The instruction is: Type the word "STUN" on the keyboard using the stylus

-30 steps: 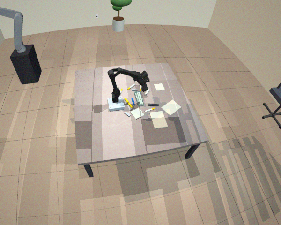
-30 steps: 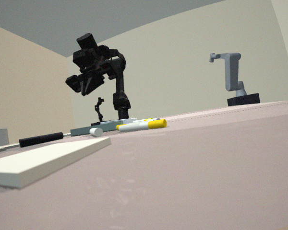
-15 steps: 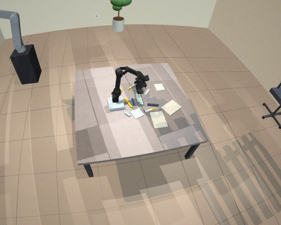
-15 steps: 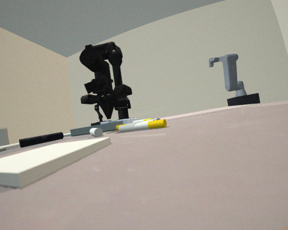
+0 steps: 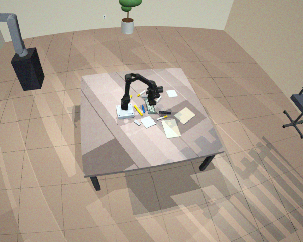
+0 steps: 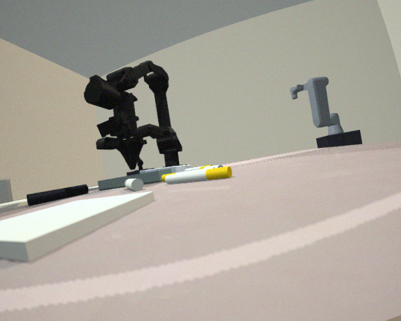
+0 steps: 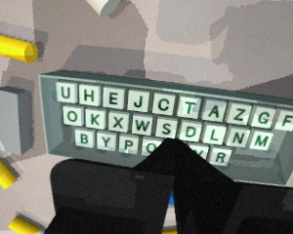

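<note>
The keyboard (image 5: pixel 149 108) (image 6: pixel 112 183) (image 7: pixel 51 124) is a grey-green tray with white letter keys. In the wrist view the S key (image 7: pixel 166 128), T key (image 7: pixel 188 108), U key (image 7: pixel 65 93) and N key (image 7: pixel 238 137) show. My gripper (image 5: pixel 153 103) (image 6: pixel 134 168) (image 7: pixel 171 144) points down over the keyboard, its tips just below the S key in the wrist view, covering part of the bottom row. It is shut, and no stylus shows between or beyond the tips. A thin blue pen-like thing (image 5: pixel 143 108) (image 7: pixel 171 198) lies on the desk beside the keyboard; I cannot tell whether it is the stylus.
A grey block (image 7: pixel 12 119) lies off the keyboard's left end in the wrist view. A white cylinder (image 5: pixel 158 99) (image 6: pixel 134 184), a black cylinder (image 5: pixel 164 112) (image 6: pixel 57 194), a thick yellow marker (image 5: pixel 138 110) and a white-and-yellow marker (image 5: pixel 161 118) lie around. A pale pad (image 5: pixel 171 93) (image 6: pixel 69 214) lies farther out.
</note>
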You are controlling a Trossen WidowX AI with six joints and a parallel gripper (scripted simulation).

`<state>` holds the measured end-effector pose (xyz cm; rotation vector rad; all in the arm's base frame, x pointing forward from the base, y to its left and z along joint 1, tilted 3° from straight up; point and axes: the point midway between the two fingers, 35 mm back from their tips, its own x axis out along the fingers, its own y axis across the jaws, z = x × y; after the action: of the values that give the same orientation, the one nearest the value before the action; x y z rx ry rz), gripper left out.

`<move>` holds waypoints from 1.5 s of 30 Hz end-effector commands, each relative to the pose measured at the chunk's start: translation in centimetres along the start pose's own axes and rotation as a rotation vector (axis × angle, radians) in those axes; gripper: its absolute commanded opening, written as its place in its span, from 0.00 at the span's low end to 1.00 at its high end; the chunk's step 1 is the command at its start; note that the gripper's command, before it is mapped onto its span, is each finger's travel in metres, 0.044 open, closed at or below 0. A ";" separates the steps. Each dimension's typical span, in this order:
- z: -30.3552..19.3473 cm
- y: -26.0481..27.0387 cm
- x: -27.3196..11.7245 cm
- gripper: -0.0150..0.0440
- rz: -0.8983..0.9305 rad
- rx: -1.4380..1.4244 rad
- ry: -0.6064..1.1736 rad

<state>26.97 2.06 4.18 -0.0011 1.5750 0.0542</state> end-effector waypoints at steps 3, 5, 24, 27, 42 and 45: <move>0.0 -0.2 0.0 0.25 0.000 -0.007 0.000; 0.0 -1.0 0.0 0.25 -0.001 -0.007 0.000; -2.4 -4.6 0.0 0.25 -0.005 -0.007 0.002; -3.1 -4.0 0.0 0.25 -0.004 -0.007 0.003; -2.9 2.1 0.0 0.25 0.001 -0.008 0.002; -3.1 3.7 0.0 0.25 0.004 -0.007 0.003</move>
<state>23.92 4.03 4.20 -0.0138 1.5801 0.0674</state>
